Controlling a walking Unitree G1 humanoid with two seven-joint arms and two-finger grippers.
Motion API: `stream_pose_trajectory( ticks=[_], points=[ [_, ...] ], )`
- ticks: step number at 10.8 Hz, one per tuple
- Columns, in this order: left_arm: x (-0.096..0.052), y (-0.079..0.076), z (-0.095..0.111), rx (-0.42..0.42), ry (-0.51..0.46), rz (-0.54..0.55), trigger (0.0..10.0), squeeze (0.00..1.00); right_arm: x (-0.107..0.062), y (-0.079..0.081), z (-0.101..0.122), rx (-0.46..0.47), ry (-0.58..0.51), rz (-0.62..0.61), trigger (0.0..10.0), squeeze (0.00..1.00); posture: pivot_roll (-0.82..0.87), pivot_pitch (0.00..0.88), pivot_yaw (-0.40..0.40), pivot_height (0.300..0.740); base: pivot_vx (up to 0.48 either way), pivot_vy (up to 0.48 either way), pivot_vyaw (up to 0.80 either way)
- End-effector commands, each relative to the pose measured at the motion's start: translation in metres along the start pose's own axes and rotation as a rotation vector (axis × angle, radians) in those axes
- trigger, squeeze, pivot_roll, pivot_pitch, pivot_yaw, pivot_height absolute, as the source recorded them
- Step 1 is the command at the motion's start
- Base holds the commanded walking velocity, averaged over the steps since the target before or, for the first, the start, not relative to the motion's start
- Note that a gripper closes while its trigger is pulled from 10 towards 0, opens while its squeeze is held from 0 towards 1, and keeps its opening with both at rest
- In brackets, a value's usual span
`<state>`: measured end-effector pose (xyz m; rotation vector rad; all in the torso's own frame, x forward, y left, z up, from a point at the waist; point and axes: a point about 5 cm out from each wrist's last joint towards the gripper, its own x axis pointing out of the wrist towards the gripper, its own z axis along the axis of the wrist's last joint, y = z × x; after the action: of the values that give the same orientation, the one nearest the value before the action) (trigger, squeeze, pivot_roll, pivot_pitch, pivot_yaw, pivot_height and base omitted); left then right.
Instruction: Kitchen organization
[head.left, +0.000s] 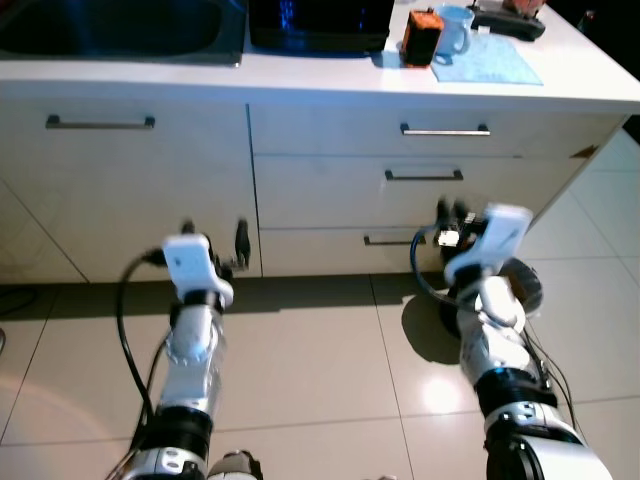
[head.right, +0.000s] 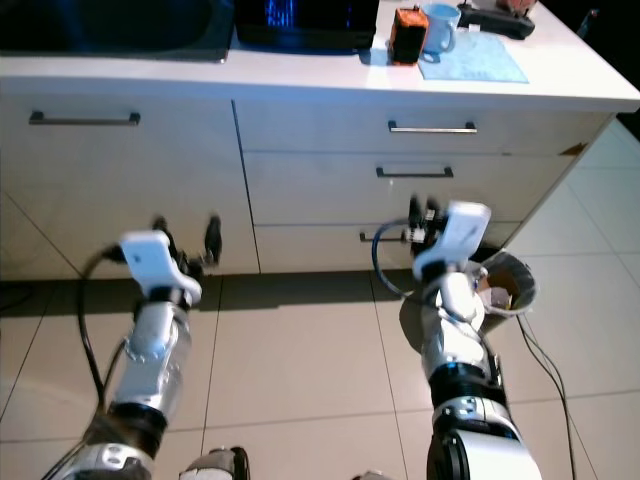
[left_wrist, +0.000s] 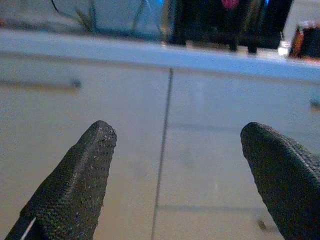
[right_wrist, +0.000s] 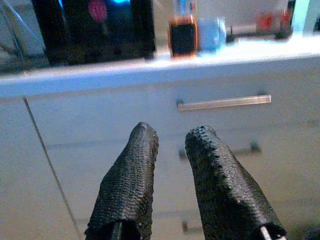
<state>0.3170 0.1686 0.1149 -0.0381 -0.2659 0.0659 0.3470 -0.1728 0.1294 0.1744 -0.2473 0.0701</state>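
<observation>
Here, the left gripper (head.left: 214, 237), fingers spread, and the right gripper (head.left: 452, 210), fingers nearly together, hover over open tile before the drawers (head.left: 425, 185); the mug (head.left: 453, 30) sits at one o'clock near the counter edge (head.left: 330, 75).

White cabinets (head.left: 150, 200), tiled floor (head.left: 320, 370).

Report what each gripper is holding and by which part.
Nothing is held. The left gripper is open before the cabinet front; the right gripper has its fingers nearly together, with nothing between them, facing the drawers.
</observation>
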Motion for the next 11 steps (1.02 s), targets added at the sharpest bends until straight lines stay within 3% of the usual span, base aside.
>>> stream_pose_trajectory(
  ticks=[1,3,5,6,11],
  points=[
    [0.005,0.002,0.013,0.011,-0.041,0.014,10.0,0.0,0.003,-0.004,0.011,-0.006,-0.032,-0.011,10.0,0.0,0.07,0.117,-0.06,0.74,0.0,0.0,0.0],
    [0.011,-0.003,0.032,0.018,-0.105,-0.005,10.0,0.0,0.006,0.001,0.026,-0.026,-0.081,0.024,10.0,0.0,0.06,0.107,-0.06,0.74,0.0,0.0,0.0],
    [0.005,-0.021,0.033,0.036,-0.089,-0.067,10.0,0.0,-0.003,0.012,0.022,-0.023,-0.042,0.062,10.0,0.0,0.05,0.098,-0.056,0.74,0.0,0.0,0.0],
    [0.003,-0.026,0.031,0.035,-0.077,-0.081,10.0,0.0,-0.005,0.011,0.019,0.008,-0.027,0.024,10.0,1.0,0.05,0.092,-0.052,0.74,0.0,0.0,0.0],
    [0.003,-0.033,0.03,0.027,-0.037,-0.105,10.0,0.0,0.001,0.023,0.024,0.042,-0.021,0.042,10.0,1.0,0.06,0.094,-0.055,0.74,0.0,0.0,0.0]
  ],
)
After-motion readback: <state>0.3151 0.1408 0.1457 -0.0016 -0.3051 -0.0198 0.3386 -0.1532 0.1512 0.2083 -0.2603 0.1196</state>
